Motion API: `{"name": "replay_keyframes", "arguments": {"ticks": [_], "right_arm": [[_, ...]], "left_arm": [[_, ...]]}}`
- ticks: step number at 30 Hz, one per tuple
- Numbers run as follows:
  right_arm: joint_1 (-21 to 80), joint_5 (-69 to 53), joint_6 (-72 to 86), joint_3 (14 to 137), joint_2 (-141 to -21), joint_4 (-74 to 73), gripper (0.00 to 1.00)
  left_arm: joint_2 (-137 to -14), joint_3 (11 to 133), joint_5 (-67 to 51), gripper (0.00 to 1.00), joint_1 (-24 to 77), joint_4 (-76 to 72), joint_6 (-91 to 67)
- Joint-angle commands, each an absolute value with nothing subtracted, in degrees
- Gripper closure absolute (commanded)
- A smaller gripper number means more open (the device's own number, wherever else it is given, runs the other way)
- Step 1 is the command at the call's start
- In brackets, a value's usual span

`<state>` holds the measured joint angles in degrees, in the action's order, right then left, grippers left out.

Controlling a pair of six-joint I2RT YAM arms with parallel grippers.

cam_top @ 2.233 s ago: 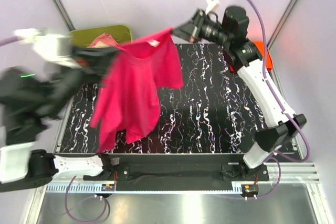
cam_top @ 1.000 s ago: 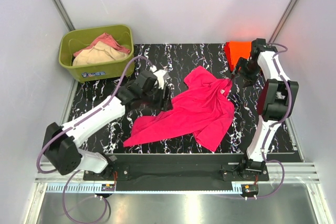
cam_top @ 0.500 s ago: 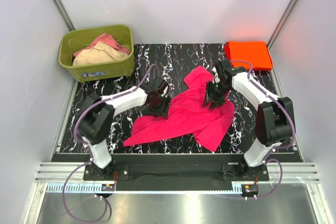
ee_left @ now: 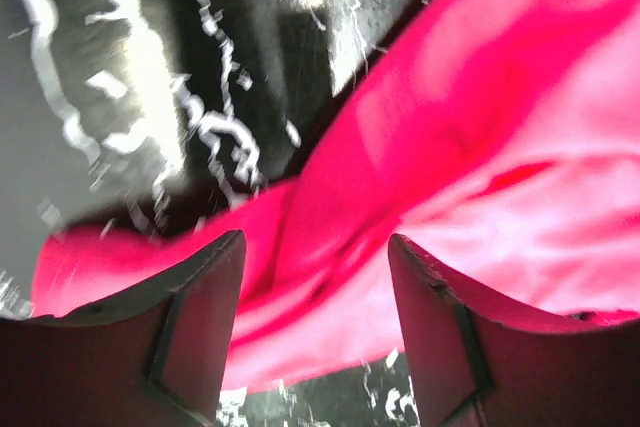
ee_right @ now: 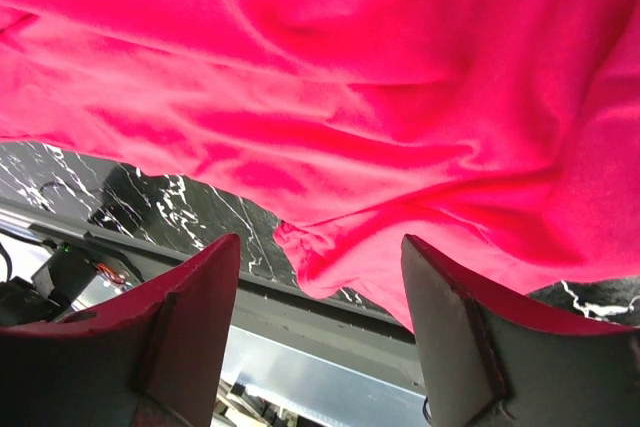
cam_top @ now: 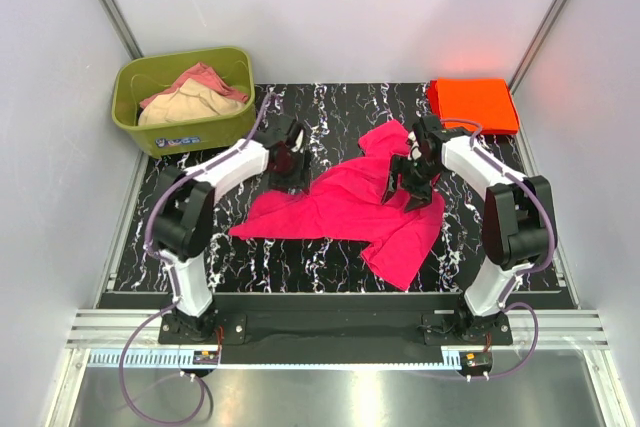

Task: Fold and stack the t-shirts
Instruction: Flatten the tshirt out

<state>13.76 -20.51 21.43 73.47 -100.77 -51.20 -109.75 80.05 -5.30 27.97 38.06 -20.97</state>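
Pink shirt [cam_top: 340, 209] lay rumpled across the middle of the table [cam_top: 330, 112], its long axis running left to right. One end trailed toward the near left and the other bunched toward the near right. Orange shirt [cam_top: 472, 105] lay folded flat at the far right corner, apart from both claws.

The left gripper [cam_top: 288, 172] hovered at the pink shirt's far-left edge, fingers spread with nothing between them. Its wrist view showed cloth under the tips and bare table off to one side. The right gripper [cam_top: 408, 179] sat over the shirt's right part, likewise spread and empty, with pink cloth filling most of its wrist view.

Each arm was nearest its own end of the shirt. The shirt looked not yet flattened, so the next move probably called for each claw to pinch the edge on its side and draw it outward along that axis.
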Motion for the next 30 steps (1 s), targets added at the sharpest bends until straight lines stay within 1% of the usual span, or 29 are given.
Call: {"name": "replay_keyframes", "arguments": {"ticks": [1, 2, 4, 5, 7, 9, 11, 12, 14, 15, 16, 17, 19, 20, 23, 24, 30], "right_arm": [[13.89, -20.74, 21.09, 73.57, -97.13, -53.52, 0.27], [13.89, -20.92, 21.27, 73.13, -96.42, -53.53, 0.27], [13.89, -21.35, 21.36, 71.81, -94.41, -53.53, 0.26], [13.89, -21.71, 21.79, 71.46, -93.79, -53.44, 0.25], [13.97, -22.85, 21.97, 70.75, -92.03, -53.44, 0.25], [13.89, -23.11, 22.32, 70.40, -90.89, -53.44, 0.25], [13.89, -23.29, 22.41, 69.79, -89.13, -53.44, 0.24], [13.89, -23.29, 22.41, 69.44, -88.51, -53.26, 0.23], [13.97, -23.64, 22.67, 68.47, -86.93, -52.91, 0.23], [13.89, -23.82, 22.76, 68.12, -86.58, -52.91, 0.23], [13.89, -24.25, 22.85, 67.51, -85.53, -52.82, 0.23], [13.89, -24.52, 23.29, 67.15, -85.00, -52.82, 0.23], [13.89, -25.04, 23.64, 66.18, -83.33, -52.91, 0.22], [13.89, -25.22, 23.82, 65.83, -82.71, -52.91, 0.22], [13.89, -25.49, 24.34, 64.34, -80.51, -52.91, 0.22], [13.89, -25.49, 24.35, 63.55, -79.99, -53.00, 0.22], [13.89, -25.49, 24.35, 61.53, -77.96, -53.52, 0.23]], "left_arm": [[-98.55, 78.24, -3.60, 0.35, 28.48, 41.22, -22.84], [-93.91, 76.57, -3.43, 0.35, 28.48, 41.57, -24.59], [-88.88, 71.30, -1.94, 0.35, 28.48, 42.62, -26.36], [-83.99, 69.63, -1.24, 0.36, 28.48, 43.06, -28.11], [-79.30, 65.75, 1.22, 0.37, 27.78, 45.17, -30.22], [-73.06, 62.60, 2.72, 0.38, 24.80, 47.53, -35.58], [-66.40, 59.78, 1.68, 0.42, 20.94, 47.99, -41.71], [-64.18, 57.07, 0.80, 0.43, 16.39, 47.55, -43.84], [-59.62, 54.24, -1.30, 0.44, 11.45, 46.41, -49.01], [-59.76, 53.88, -0.27, 0.43, 9.34, 47.54, -50.35], [-60.72, 54.14, -0.26, 0.40, 9.06, 48.07, -51.32], [-62.65, 53.88, -0.26, 0.31, 8.53, 47.99, -54.03], [-63.89, 50.64, -3.06, 0.31, 4.06, 46.50, -57.46], [-65.55, 49.32, -4.29, 0.32, 1.08, 45.36, -59.31], [-68.28, 46.06, -8.43, 0.36, -3.67, 42.20, -60.29], [-68.90, 44.66, -9.31, 0.40, -4.30, 41.32, -60.73], [-70.58, 39.47, -12.56, 0.53, -7.12, 36.31, -65.56]]}}
